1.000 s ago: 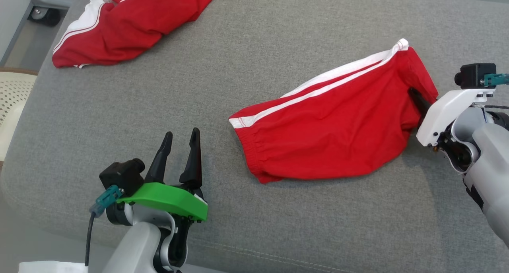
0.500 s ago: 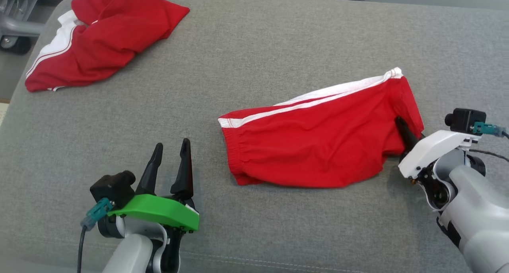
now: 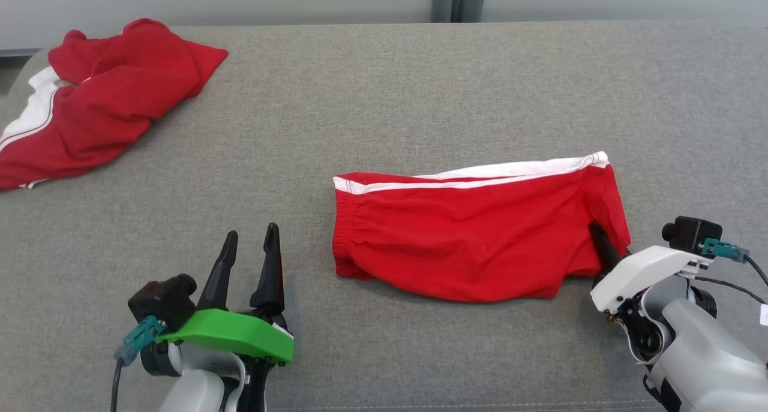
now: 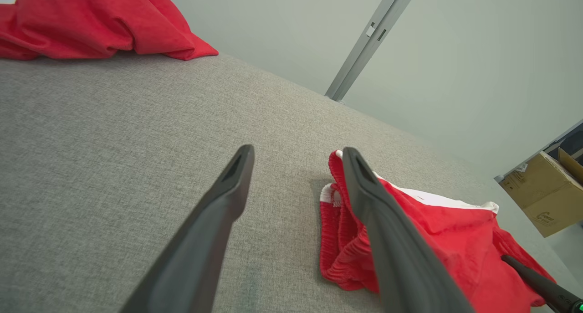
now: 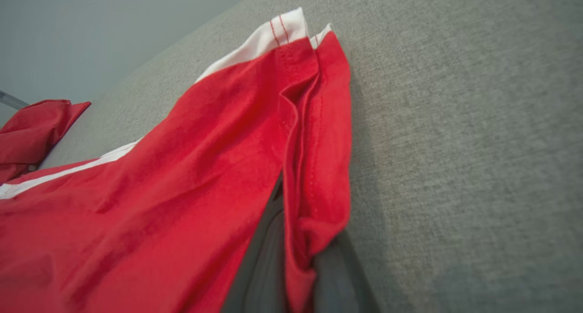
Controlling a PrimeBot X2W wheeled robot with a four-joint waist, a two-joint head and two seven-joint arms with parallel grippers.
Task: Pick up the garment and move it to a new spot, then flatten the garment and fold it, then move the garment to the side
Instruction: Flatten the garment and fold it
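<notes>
On the grey upholstered surface (image 3: 390, 88), close before the robot and toward its right, the red shorts (image 3: 474, 244) lie stretched out long, with the waistband to the left, the white side stripe along the far edge, and mild wrinkles across the cloth. They look already doubled leg over leg, so the pick-up, the flattening and at least one fold seem done; whether another fold is meant I cannot tell. The right gripper (image 3: 595, 231) is pinched tight on the leg-hem end with cloth caught between its fingers. Letting go of the hem is the step that appears to be left. The left gripper (image 3: 252, 232) hovers wide open and empty, near the waistband but apart from it. A second red garment (image 3: 102, 106) lies crumpled at the far left corner.
</notes>
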